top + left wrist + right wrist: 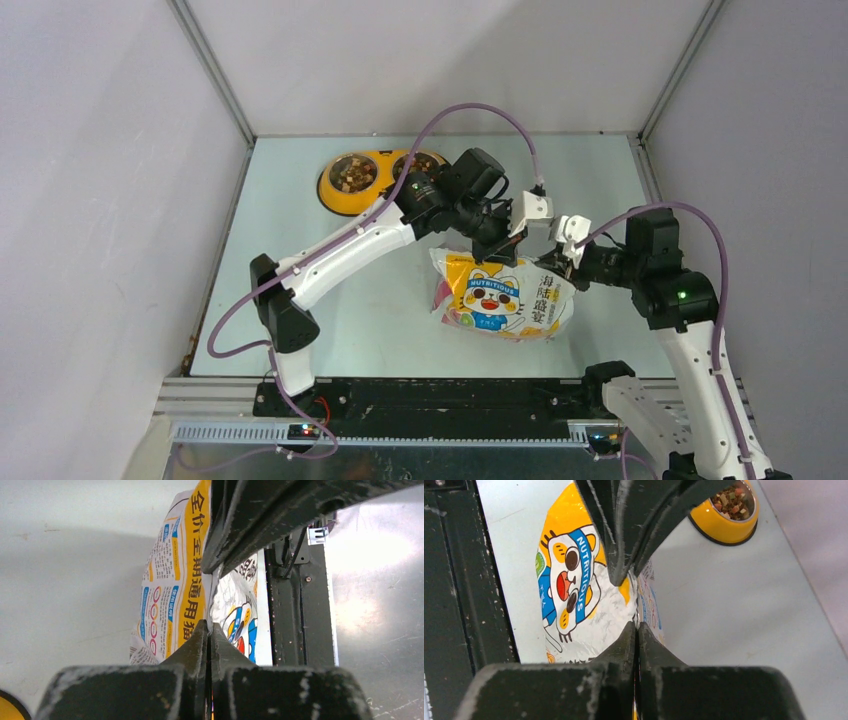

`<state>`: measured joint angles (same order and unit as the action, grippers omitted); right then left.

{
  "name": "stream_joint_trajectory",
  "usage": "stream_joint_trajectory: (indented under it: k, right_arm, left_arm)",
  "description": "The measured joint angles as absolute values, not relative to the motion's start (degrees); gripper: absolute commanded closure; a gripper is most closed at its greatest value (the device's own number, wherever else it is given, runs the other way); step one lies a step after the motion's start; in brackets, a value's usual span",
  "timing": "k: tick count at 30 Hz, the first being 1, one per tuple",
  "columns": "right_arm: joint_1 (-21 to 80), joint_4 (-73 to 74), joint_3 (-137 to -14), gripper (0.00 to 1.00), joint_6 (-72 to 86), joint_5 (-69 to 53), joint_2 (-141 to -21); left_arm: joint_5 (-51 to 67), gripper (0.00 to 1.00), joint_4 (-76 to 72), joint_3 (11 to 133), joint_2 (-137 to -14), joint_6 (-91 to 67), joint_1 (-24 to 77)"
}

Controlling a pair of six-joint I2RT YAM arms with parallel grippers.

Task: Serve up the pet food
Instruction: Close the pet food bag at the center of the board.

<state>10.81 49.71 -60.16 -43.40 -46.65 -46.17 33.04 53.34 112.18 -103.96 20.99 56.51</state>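
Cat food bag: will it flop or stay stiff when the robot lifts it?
Probably floppy: the cat food bag crumples where the left gripper and right gripper pinch its edge. Its glossy film looks slippery. It bulges, so likely sags.

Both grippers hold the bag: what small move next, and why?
Probably lay the glossy yellow-white cat-printed bag on the table and release: left gripper and right gripper pinch its top edge, and brown kibble already lies in both bowls of the yellow oval feeder.

Both arms reaching inward, left hand pinched closed, right hand pinched closed
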Motion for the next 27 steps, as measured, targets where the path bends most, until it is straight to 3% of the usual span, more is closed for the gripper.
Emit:
stream_joint_trajectory:
  k: [5,7,8,12,14,15,17,24,27]
  right_arm:
    - [8.43,51.68,-60.38,1.00,-44.34,-48.31,-46.41]
    - [8.23,51.81,-60.38,0.85,-44.42,-48.29,-46.15]
    - [8.14,51.96,-60.38,0.73,-44.38,-48.21,-45.98]
    - [7.46,54.11,-60.42,0.60,-44.62,-44.36,-45.84]
    - [6.94,55.51,-60.42,0.61,-45.15,-42.54,-45.67]
    - [6.76,55.86,-60.42,0.78,-45.41,-41.95,-45.50]
    - [6.48,56.66,-60.42,0.99,-46.17,-41.10,-45.21]
    - [5.78,59.20,-60.47,1.00,-47.05,-42.04,-45.12]
    - [5.69,59.55,-60.71,0.74,-47.03,-42.09,-45.21]
  left_arm:
    - [33.43,1.00,51.90,112.18,-103.96,21.02,56.49]
    - [33.58,1.00,51.68,112.18,-103.96,21.02,56.49]
    - [33.71,1.00,51.55,112.18,-103.96,21.02,56.51]
    - [33.89,1.00,51.57,112.18,-103.96,21.04,56.49]
    - [33.93,1.00,51.57,112.18,-103.96,21.04,56.49]
    - [33.98,1.00,51.53,112.18,-103.94,21.04,56.49]
    - [34.13,1.00,51.53,112.16,-103.96,21.06,56.49]
    - [34.74,1.00,51.05,112.18,-103.96,21.21,56.53]
    - [34.79,1.00,50.94,112.07,-103.94,21.26,56.53]
